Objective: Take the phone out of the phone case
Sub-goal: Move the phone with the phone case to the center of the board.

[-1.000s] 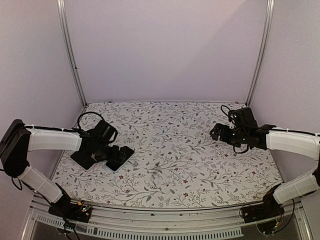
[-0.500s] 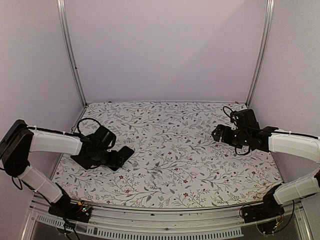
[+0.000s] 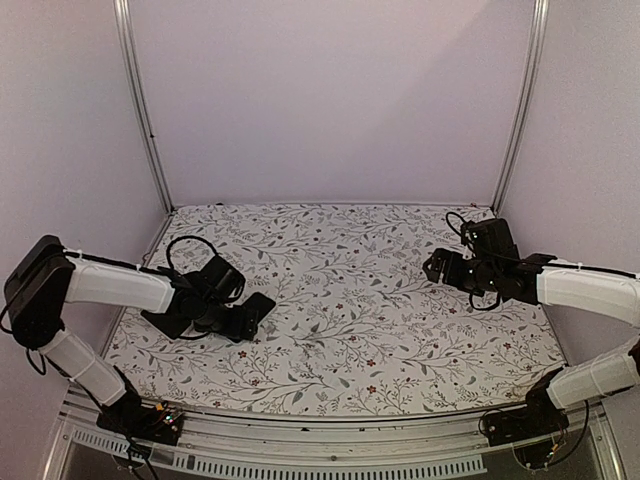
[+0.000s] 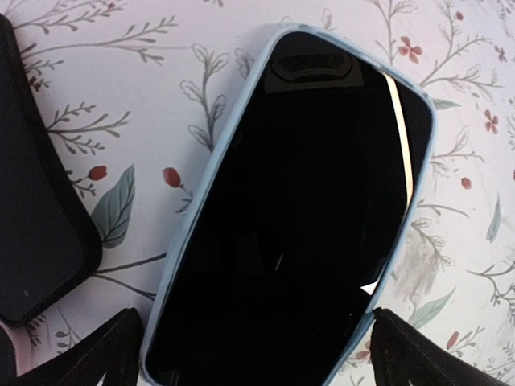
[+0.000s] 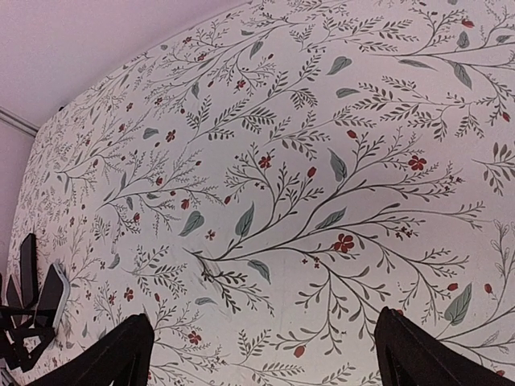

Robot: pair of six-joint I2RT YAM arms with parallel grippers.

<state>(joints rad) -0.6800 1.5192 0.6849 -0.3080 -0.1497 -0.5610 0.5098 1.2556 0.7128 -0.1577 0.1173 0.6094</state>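
Phone (image 4: 298, 201) lies screen-up in its pale blue case (image 4: 205, 215), centre of the left wrist frame, lower left in the top view. Left gripper (image 4: 249, 354) is wide, straddling the near end, holding nothing. Right gripper (image 3: 435, 266) is wide and empty at mid-right.

Risks: a pinch across the rim lifts phone and case together, or the glossy glass slips.

Black slab (image 4: 32, 201) just left of the case could catch the left finger. Otherwise unobstructed.
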